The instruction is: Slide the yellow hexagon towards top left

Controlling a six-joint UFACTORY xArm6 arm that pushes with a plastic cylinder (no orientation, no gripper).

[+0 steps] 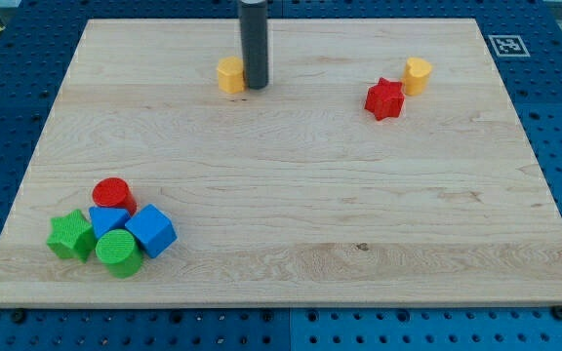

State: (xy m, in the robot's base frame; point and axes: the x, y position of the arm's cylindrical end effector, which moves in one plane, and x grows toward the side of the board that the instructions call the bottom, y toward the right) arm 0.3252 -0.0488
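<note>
The yellow hexagon [229, 74] lies on the wooden board [291, 185] near the view's top, left of centre. My tip [256, 85] is the lower end of the dark rod and stands right against the hexagon's right side, touching or nearly touching it.
A red star-shaped block [384, 98] and a second yellow block [417, 74] sit close together at the view's upper right. A cluster sits at the lower left: a red cylinder [113, 193], a green star-like block [70, 235], a green cylinder [119, 253] and two blue blocks [151, 230].
</note>
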